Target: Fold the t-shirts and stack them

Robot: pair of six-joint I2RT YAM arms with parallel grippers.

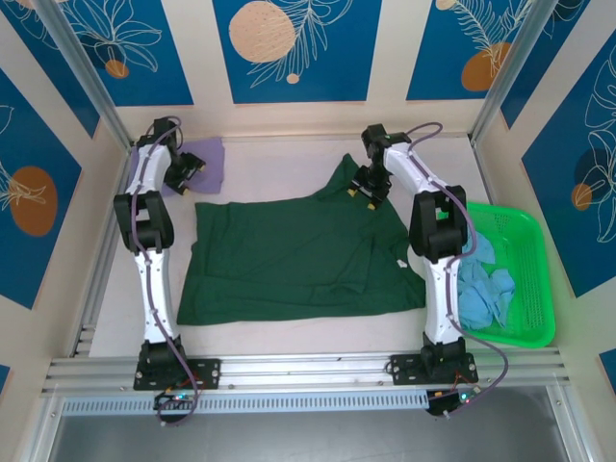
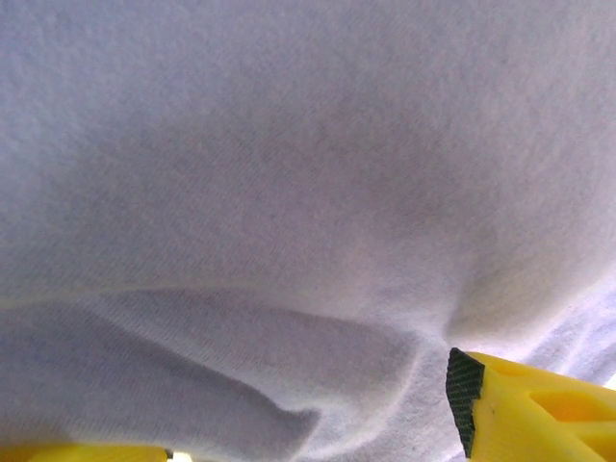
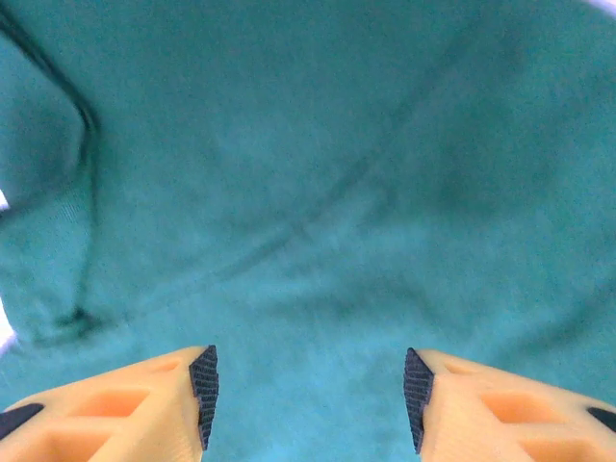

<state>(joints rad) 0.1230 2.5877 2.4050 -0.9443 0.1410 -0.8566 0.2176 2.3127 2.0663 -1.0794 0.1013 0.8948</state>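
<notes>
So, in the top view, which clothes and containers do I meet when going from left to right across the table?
lavender t-shirt → dark green t-shirt → green basket, which holds the light blue t-shirts.

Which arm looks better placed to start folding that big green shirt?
Right, I'd say. The right tool is open just above the dark green t-shirt, near its far edge. The left tool is off to the side, over the lavender t-shirt in the far left corner.

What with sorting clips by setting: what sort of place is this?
Probably a robot lab cell, not a home: an aluminium frame, printed blue wall panels around the table, two bolted arms.
</notes>
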